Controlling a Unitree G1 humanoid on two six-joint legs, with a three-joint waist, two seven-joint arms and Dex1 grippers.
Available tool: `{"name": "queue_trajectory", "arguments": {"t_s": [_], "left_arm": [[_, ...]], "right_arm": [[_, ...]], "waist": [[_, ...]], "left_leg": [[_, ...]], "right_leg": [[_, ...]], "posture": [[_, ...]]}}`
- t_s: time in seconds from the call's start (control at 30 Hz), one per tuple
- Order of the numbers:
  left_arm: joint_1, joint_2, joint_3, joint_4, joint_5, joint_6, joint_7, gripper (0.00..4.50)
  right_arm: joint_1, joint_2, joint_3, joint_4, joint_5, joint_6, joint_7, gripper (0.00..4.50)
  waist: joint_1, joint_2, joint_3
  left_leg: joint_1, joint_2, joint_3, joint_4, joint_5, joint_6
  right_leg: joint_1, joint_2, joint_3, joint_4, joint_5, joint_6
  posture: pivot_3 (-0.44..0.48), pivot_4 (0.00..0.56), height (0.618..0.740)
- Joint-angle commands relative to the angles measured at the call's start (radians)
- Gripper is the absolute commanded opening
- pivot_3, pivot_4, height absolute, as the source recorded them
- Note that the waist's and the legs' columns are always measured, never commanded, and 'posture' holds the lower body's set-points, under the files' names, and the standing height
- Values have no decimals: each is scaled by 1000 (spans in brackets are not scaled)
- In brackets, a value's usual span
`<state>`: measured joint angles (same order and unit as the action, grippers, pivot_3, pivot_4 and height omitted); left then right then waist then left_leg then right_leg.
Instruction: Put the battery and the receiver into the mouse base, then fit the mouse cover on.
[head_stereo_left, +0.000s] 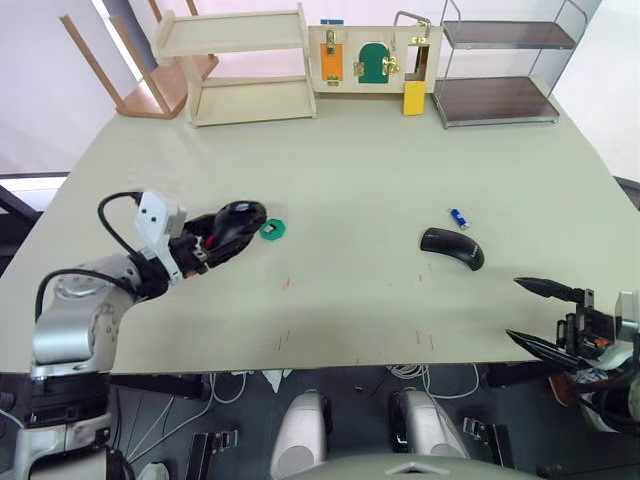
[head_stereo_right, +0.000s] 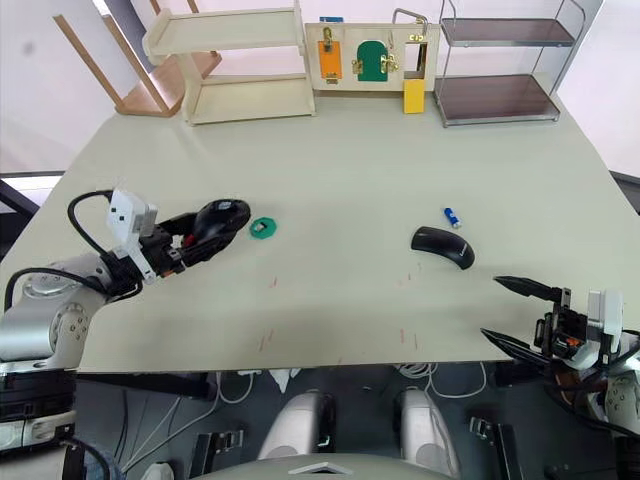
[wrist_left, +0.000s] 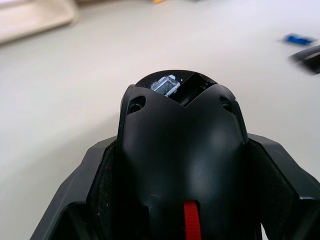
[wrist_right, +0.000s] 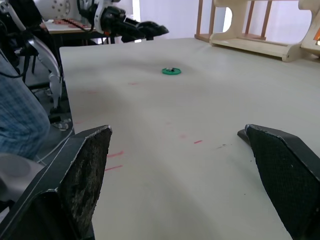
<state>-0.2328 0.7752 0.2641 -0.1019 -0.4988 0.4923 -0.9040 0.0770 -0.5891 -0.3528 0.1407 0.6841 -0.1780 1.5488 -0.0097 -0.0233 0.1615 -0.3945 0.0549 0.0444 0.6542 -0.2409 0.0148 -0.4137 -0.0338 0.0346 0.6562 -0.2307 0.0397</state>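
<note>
Left eye view, mouse cover (head_stereo_left: 453, 247) lengthwise left-right

Mouse base (head_stereo_left: 235, 222) clamped in left claw (head_stereo_left: 222, 232); cover (head_stereo_left: 452, 247) beside battery (head_stereo_left: 459, 218).

A robot test lab: a plain table (head_stereo_left: 360, 290) carries practice props, a latch board (head_stereo_left: 372, 58), a wooden shelf (head_stereo_left: 240, 62) and a wire rack (head_stereo_left: 500, 62), all well beyond both grippers.
</note>
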Motion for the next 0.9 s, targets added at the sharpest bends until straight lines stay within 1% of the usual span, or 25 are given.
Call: {"name": "queue_trajectory", "arguments": {"t_s": [0.03, 0.13, 0.33, 0.43, 0.57, 0.7, 0.8, 0.9], "left_arm": [[-31, 10, -25, -65, -34, 23, -31, 2972], [-75, 5, -133, -121, 22, 21, -23, 2972], [-149, -9, -303, -180, 15, 97, -88, 2972], [-187, -33, -390, -166, 66, 71, -106, 2972], [-228, -49, -470, -146, 99, 72, -148, 2972], [-279, -69, -568, -83, 168, 44, -202, 2972], [-303, -88, -605, -35, 192, 41, -230, 2972], [-317, -125, -646, 27, 234, -6, -247, 2972]], "right_arm": [[-4, 5, -10, -6, 5, -19, 0, 4500], [-2, 17, -3, -19, 2, -20, -11, 4500], [2, 21, -6, -42, 1, -22, -27, 4500], [2, 17, -11, -52, 4, -22, -39, 4500], [14, 12, -12, -77, 9, -13, -46, 4500], [21, 5, -11, -89, 5, -15, -48, 4500], [25, 2, -6, -94, 3, -17, -47, 4500], [38, -1, 1, -111, -2, -14, -48, 4500]], "waist": [[0, 0, 0], [-1, 0, 0], [-3, 0, 0], [-3, 0, 0], [-2, 0, 0], [-1, 0, 0], [-3, 0, 0], [-1, 0, 0]], "left_leg": [[0, 0, 0, 0, 0, 0], [0, 0, -1, 0, 0, 0], [0, 0, 0, 1, 0, 0], [0, 0, 0, 0, 0, 0], [1, 0, 0, 1, 0, 0], [1, 0, 0, 1, 0, 0], [0, 0, 0, 1, 0, 0], [0, 0, 0, 1, 0, 0]], "right_leg": [[0, 0, 0, 0, 0, 0], [0, 1, 0, 0, -1, 2], [0, 1, 2, 0, 0, 3], [0, 2, 2, 1, 0, 3], [0, 2, 2, 1, -1, 3], [0, 2, 3, 1, -1, 4], [0, 2, 3, 1, -1, 3], [0, 3, 3, 1, -1, 4]], "posture": [[0, 150, 740], [0, 150, 740], [0, 150, 740], [0, 150, 740], [0, 150, 740], [0, 150, 740], [0, 150, 740], [0, 150, 740]]}}
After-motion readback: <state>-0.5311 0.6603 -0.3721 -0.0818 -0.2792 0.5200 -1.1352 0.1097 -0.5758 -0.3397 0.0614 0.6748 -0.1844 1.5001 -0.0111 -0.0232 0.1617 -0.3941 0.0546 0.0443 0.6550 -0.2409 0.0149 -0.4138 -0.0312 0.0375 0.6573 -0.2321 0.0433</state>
